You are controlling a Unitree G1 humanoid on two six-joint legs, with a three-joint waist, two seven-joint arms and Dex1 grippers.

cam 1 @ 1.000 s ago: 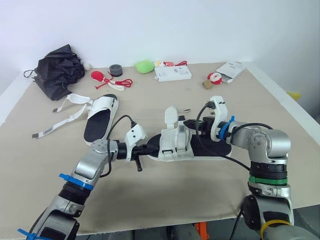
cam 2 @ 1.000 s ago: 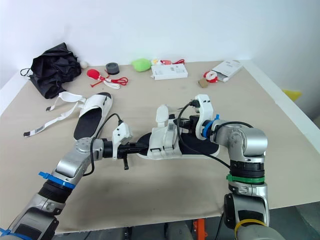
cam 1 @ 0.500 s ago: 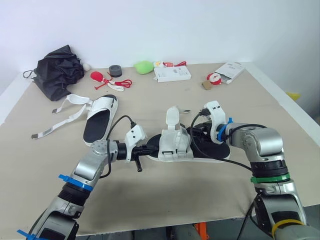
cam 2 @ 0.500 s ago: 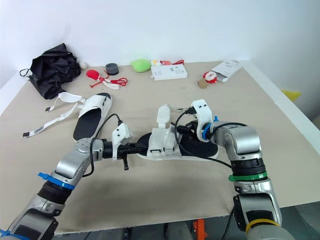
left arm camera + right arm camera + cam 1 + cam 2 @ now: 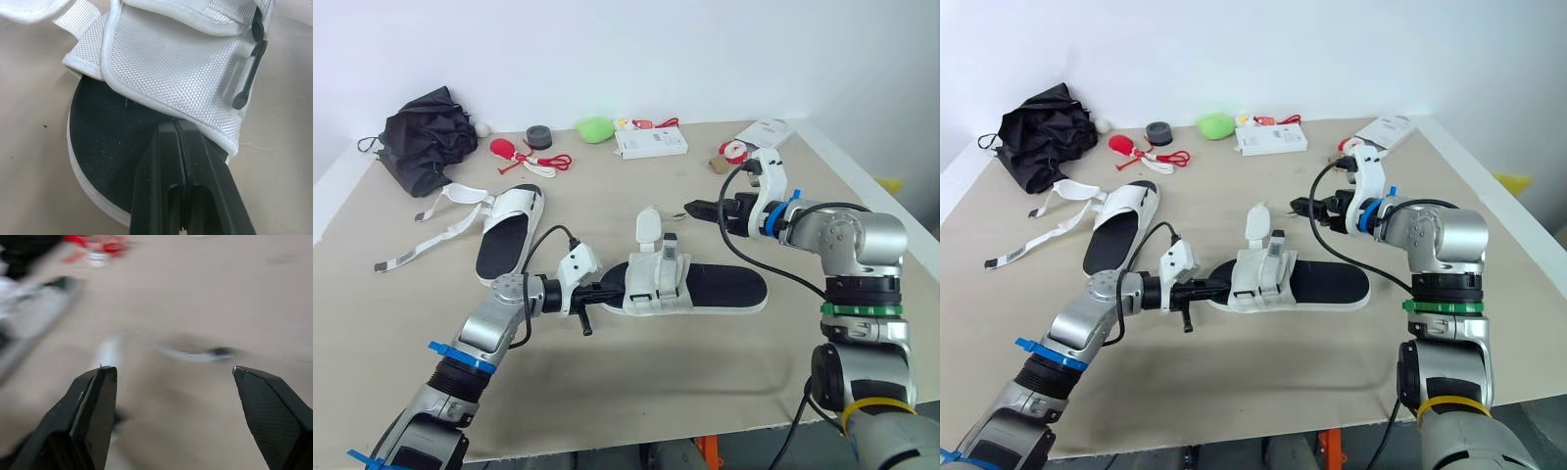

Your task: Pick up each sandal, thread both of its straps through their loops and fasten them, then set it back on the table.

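Right claw (image 5: 691, 209) has lifted off the sandal (image 5: 724, 287) and hangs open beyond its far side; left claw (image 5: 607, 291) stays closed against its toe on the counter (image 5: 636, 382). Likely light, stiff-soled, with floppy straps (image 5: 648, 225): pinch a strap tip, brace the sole

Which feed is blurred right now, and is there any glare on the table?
Right wrist view: motion-smeared, the table beyond the open right gripper is streaks. Left wrist view: crisp, the weave of the sandal reads clearly. Left eye view: even light, no glare on the table.
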